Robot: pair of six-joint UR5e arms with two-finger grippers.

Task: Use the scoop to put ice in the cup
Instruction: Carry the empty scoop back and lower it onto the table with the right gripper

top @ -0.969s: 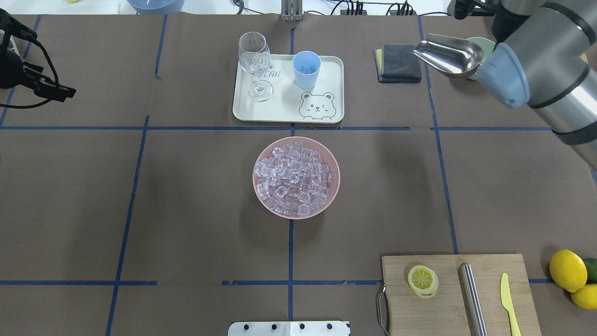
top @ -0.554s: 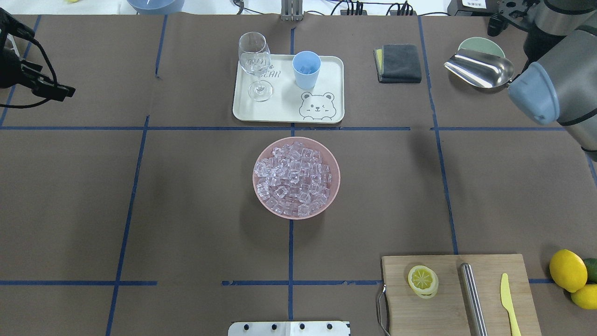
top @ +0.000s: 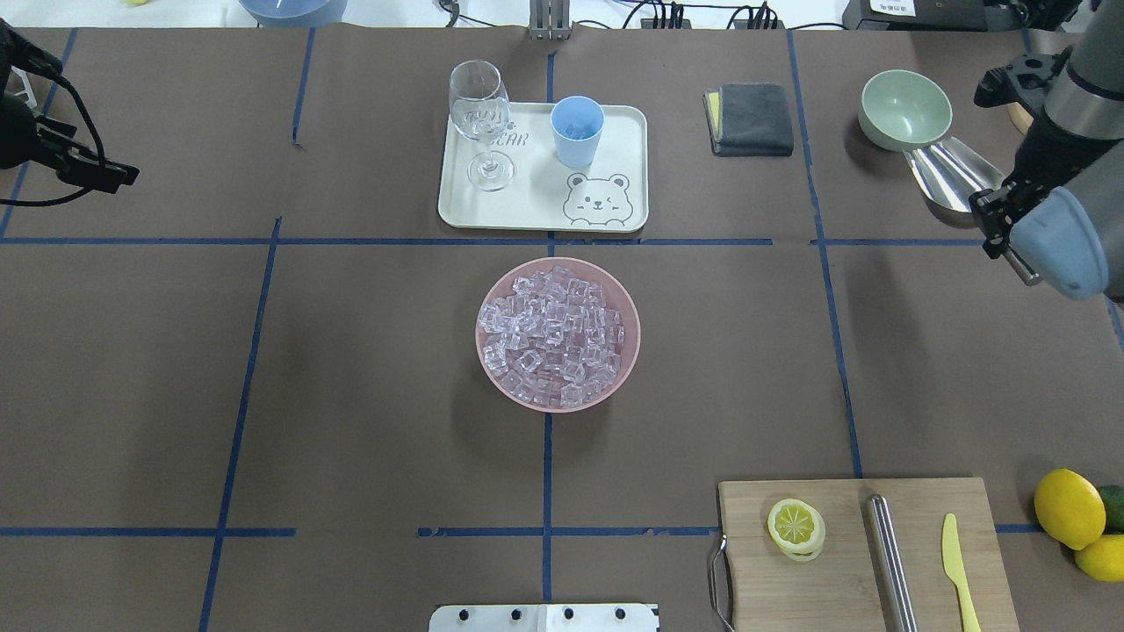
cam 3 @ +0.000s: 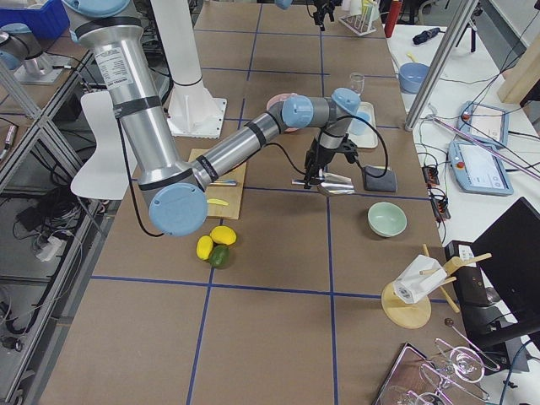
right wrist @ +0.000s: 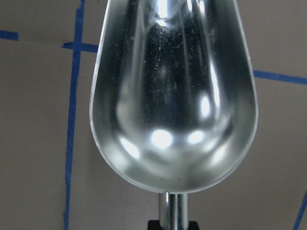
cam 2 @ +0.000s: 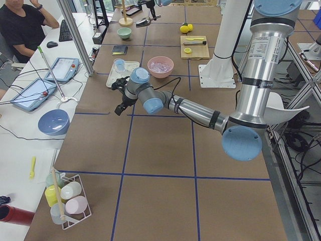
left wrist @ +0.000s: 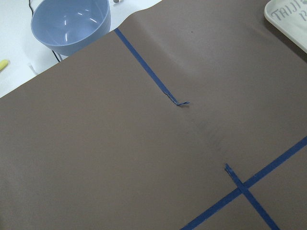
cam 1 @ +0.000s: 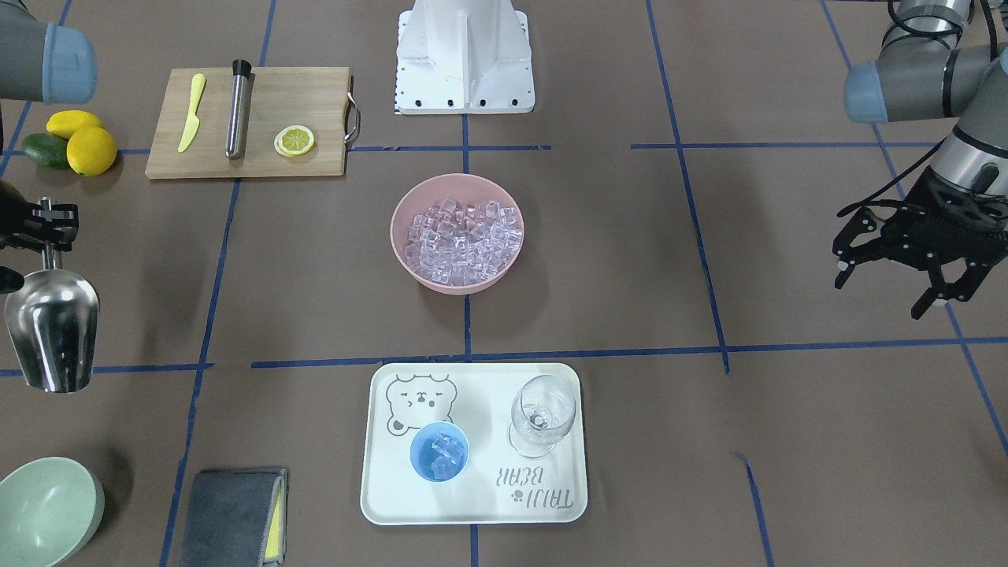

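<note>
At surface's right edge: empty shiny steel scoop, right jaws clenched on handle, likely parking it; left jaws released, idle.

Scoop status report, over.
Right gripper shut on scoop, scoop empty. Left gripper open, empty. Cup holds some ice. Green bowl beside scoop.

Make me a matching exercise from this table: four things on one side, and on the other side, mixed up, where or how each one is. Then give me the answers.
Things:
1. cup
2. scoop
3. pink bowl
4. lemon slice

States:
A. on the cutting board
B. empty
C. heaped with ice
D. only a few cubes inside

Pairs: 1-D, 2-B, 3-C, 4-A
</note>
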